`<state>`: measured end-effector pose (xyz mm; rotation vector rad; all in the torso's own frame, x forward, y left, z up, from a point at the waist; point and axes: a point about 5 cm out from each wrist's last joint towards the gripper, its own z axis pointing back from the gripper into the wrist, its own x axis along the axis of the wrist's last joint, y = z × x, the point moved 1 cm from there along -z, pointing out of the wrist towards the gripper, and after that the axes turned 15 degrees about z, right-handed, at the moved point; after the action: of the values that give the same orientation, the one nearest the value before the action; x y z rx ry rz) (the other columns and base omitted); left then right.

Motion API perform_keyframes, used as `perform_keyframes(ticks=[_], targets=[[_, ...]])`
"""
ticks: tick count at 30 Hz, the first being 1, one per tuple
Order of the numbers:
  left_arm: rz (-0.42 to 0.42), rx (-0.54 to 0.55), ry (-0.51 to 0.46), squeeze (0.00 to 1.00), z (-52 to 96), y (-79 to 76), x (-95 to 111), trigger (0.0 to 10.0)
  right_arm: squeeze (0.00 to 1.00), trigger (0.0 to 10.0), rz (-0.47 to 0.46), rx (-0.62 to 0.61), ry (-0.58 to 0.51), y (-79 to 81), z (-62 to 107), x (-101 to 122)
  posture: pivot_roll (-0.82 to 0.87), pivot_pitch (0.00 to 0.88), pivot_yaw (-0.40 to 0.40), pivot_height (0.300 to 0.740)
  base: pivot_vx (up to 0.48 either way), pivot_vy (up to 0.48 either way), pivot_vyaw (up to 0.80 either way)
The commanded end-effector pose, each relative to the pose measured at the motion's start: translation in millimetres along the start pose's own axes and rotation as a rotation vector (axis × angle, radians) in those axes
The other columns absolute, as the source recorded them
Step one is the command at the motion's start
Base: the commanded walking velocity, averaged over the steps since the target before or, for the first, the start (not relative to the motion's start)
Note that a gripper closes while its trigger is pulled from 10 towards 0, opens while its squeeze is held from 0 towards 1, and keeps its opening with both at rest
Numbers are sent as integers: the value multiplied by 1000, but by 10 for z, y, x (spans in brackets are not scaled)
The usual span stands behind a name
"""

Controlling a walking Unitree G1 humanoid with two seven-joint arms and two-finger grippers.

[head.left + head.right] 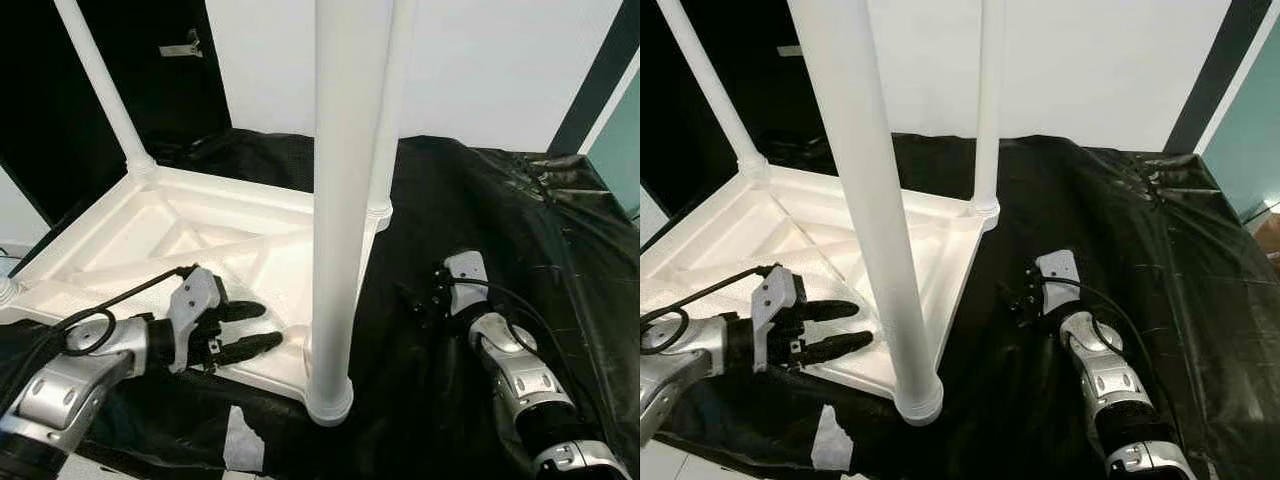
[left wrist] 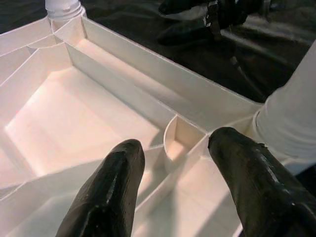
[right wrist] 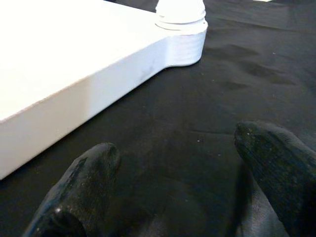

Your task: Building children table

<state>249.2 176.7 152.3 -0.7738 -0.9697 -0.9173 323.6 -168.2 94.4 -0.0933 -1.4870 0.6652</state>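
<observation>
While the white children's table (image 1: 200, 250) lies upside down on a black sheet (image 1: 480, 200) spread over a table top, its ribbed underside faces up and its white legs stand straight up from the corners. The nearest leg (image 1: 340, 200) rises from the near corner, and two more stand at the far corners (image 1: 100, 80).

The left tool (image 1: 240, 330) hovers over the near edge of the upturned top, just beside the nearest leg's collar, its two black fingers (image 2: 108, 187) spread apart with nothing between them. From its wrist the ribs and a small round pocket in the frame lie right ahead. The right tool (image 3: 168, 197) rests low on the black sheet, near the table's side edge but apart from it, fingers also spread and empty.

To my eye the legs look fitted, so the work seems near the stage of checking or tightening the near leg, or getting ready to turn the table over. Next, I would guess, the left tool needs to close on the frame edge or the leg while the right comes in against the side to steady it. A scrap of white paper (image 1: 240, 440) lies on the sheet in front.
</observation>
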Motion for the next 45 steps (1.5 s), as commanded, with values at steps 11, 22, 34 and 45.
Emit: perform_keyframes(ticks=[11,22,34,45], targets=[[-55,-160,182,0,144,-215,-159,10000,0,10000,-8,-6,13,-34,17,-22,7,0,-26,740,0,0,0],[-136,-124,330,0,23,-235,-395,10000,0,10000,-6,-3,8,-22,-29,17,8,0,-25,740,0,0,0],[-207,49,248,0,-200,68,-175,0,0,10000,-16,-18,2,-2,-32,36,-5,0,-9,740,0,0,0],[-262,103,208,0,-356,194,-81,0,0,10000,-34,-58,3,-37,30,16,-23,0,5,740,0,0,0]])
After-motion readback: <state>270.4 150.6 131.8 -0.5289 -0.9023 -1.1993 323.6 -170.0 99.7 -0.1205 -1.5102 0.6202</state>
